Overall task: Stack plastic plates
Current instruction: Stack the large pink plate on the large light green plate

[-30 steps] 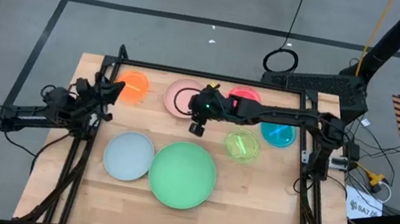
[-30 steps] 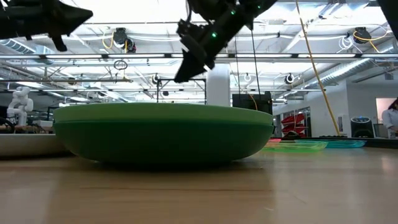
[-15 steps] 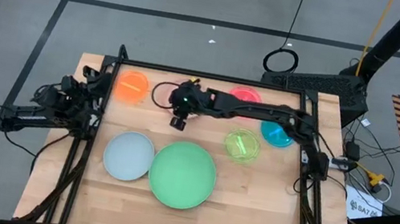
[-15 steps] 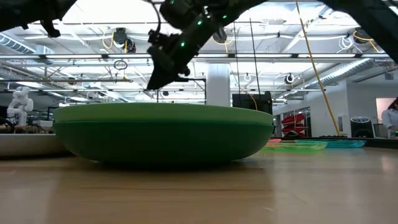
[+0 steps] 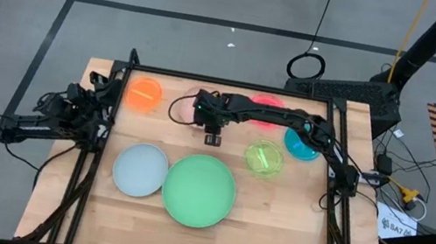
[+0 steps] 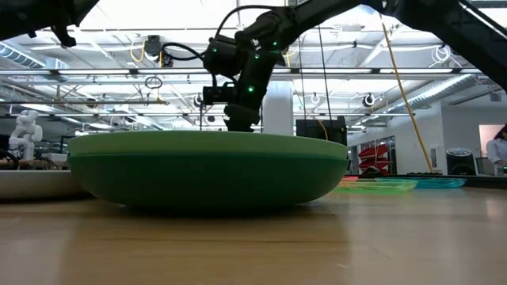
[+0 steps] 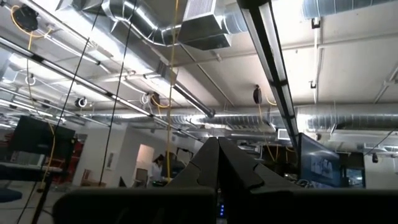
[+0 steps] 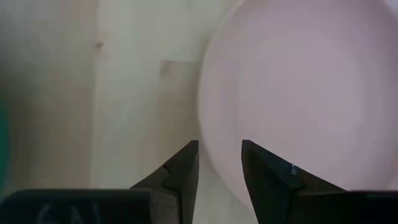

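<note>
The pink plate [image 8: 298, 87] lies flat on the table, in the high view [image 5: 187, 106] mostly under my right arm. My right gripper [image 8: 217, 158] points straight down over the plate's near rim [image 8: 208, 158], open, with one finger outside the rim and one over the plate; I cannot tell whether it touches. The light green plate [image 5: 199, 190] sits in the dark green one [image 6: 206, 170]. Pale blue [image 5: 140, 169], orange [image 5: 144, 94], red-pink [image 5: 267, 103], blue [image 5: 303, 145] and yellow-green [image 5: 263, 159] plates lie singly. My left gripper [image 5: 106, 102] waits shut at the left edge.
The table's black frame rails [image 5: 207, 79] run along the far and side edges. A cable loop [image 5: 172, 107] hangs off my right arm beside the pink plate. Bare wood [image 5: 291, 214] lies at the near right of the table. A person [image 6: 499, 150] stands far off in the room.
My right gripper swung toward the table's left, came back, dropped lower and tipped from slanting to pointing straight down over the pink plate's rim. My left arm drew back toward the left edge, away from the orange plate. No plate has moved.
</note>
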{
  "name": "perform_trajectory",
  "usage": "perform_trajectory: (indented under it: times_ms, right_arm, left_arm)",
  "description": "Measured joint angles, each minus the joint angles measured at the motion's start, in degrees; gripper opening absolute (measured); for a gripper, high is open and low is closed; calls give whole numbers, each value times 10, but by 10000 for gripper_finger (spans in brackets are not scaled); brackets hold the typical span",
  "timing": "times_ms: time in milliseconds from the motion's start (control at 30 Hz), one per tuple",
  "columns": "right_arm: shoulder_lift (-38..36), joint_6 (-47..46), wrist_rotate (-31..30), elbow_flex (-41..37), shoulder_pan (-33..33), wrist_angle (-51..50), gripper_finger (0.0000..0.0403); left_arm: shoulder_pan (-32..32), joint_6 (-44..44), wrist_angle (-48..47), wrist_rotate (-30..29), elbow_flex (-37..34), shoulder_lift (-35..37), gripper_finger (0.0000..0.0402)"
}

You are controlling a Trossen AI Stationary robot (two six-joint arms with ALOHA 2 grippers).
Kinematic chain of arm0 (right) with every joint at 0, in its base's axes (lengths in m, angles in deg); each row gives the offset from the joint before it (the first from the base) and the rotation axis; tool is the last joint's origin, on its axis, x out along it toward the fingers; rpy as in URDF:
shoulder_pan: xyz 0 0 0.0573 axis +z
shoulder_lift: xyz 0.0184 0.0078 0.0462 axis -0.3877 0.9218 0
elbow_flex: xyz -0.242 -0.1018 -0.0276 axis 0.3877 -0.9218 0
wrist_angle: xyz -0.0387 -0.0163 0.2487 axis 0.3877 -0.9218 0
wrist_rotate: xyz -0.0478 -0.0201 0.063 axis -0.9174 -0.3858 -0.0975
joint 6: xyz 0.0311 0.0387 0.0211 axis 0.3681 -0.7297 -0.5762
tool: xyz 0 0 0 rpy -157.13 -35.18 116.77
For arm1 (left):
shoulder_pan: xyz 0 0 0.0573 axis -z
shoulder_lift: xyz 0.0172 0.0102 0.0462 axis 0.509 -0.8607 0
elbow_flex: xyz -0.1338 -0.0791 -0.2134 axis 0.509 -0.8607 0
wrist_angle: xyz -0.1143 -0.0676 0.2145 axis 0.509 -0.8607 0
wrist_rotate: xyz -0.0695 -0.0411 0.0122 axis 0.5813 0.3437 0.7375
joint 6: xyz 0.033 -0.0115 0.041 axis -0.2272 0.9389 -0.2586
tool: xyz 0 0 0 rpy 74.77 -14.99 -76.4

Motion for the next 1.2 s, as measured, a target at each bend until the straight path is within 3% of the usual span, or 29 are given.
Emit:
perform_trajectory:
  times_ms: [367,1200]
  right_arm:
    - [3,1,51,-15,-27,39,115]
    - [61,13,51,-15,-28,62,107]
  left_arm:
    - [0,-11,0,0,0,0,5]
    - [0,-17,-3,-2,0,0,5]
